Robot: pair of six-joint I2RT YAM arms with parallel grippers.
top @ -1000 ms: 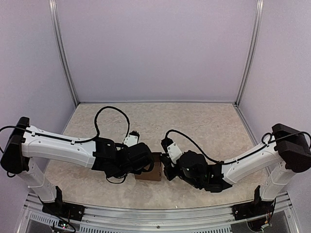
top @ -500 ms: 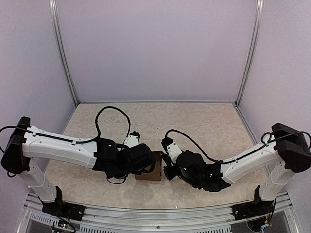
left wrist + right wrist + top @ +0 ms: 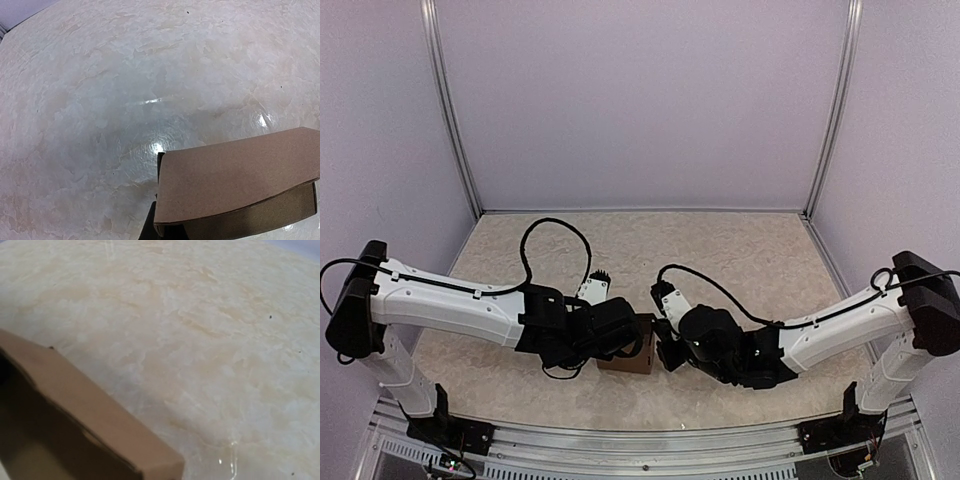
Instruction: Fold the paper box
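The paper box [image 3: 628, 357] is a small brown carton on the table between the two arms. My left gripper [image 3: 636, 333] is at its left top edge. In the left wrist view a cardboard panel [image 3: 235, 182] covers most of the jaws. One dark finger [image 3: 159, 165] shows against its left edge near the frame's middle, so the jaws look closed on a box wall. My right gripper [image 3: 666, 347] is against the box's right side. In the right wrist view the box rim [image 3: 95, 415] and its dark inside fill the lower left, and the fingers are hidden.
The table top [image 3: 750, 260] is pale and marbled, with walls on three sides and metal posts [image 3: 452, 110] at the back corners. The left arm's black cable [image 3: 555, 228] loops above its wrist. A metal rail [image 3: 640, 440] runs along the near edge.
The right arm has leaned a little further left toward the box and the left arm has edged right. The box has stayed where it was.
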